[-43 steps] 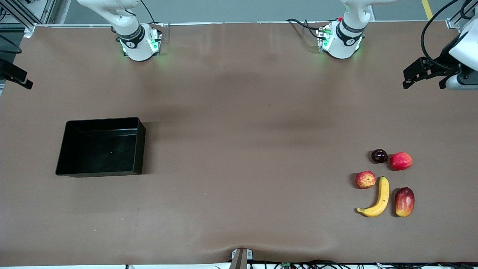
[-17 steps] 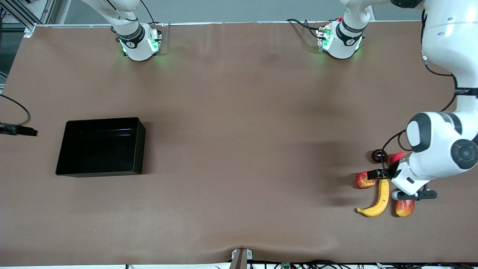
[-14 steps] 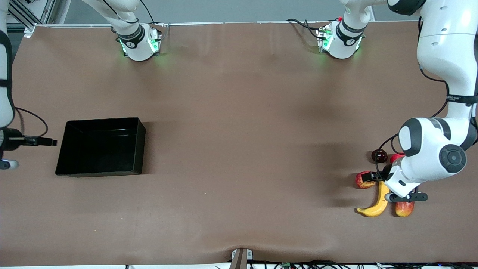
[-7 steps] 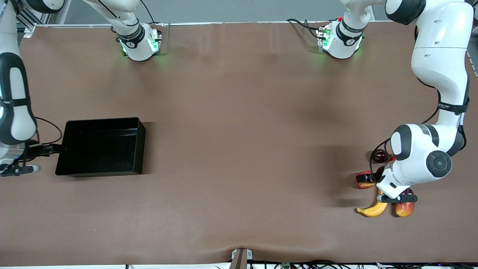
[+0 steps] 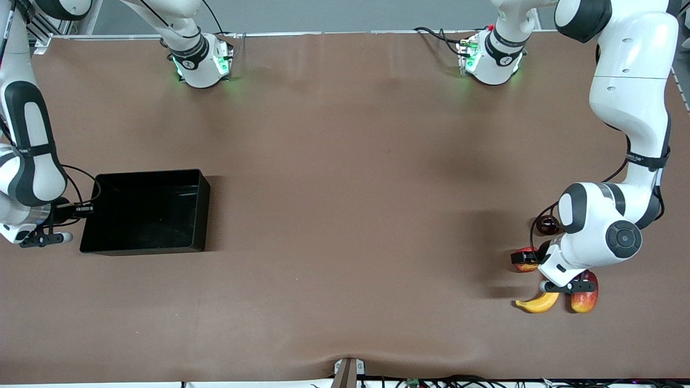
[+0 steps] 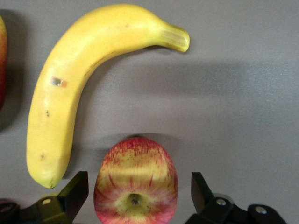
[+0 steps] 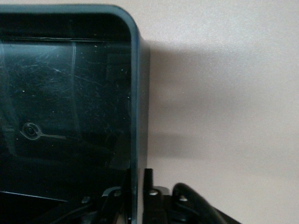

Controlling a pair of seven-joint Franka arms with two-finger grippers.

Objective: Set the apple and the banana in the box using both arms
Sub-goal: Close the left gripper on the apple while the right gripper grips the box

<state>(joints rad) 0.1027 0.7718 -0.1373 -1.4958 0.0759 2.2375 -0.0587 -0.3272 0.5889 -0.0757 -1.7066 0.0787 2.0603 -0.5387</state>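
The apple (image 6: 135, 182) is small and round, red with yellow streaks, its stem dimple facing the left wrist camera. It rests on the brown bench (image 5: 345, 215) toward the left arm's end. The banana (image 6: 79, 79) is plain yellow and curved; in the front view its long axis runs from about 12 o'clock, hidden under the arm, to a tip (image 5: 525, 305) at about 8 o'clock, nearer the front camera than the apple. A red-yellow mango (image 5: 585, 293) lies just beside the banana, and a small dark fruit (image 5: 545, 225) lies farther from the camera than the apple. The left arm (image 5: 628, 124) reaches down from its base and bends at the wrist; the left pincer (image 6: 135, 196) is spread wide, one finger (image 6: 74, 191) on each side of the apple with a gap showing on both sides. The black box (image 5: 202, 210) sits toward the right arm's end. The right arm (image 5: 29, 156) bends down beside it, and the right pincer (image 7: 138, 191) straddles the box wall, one finger on each side; whether it grips the wall cannot be told.
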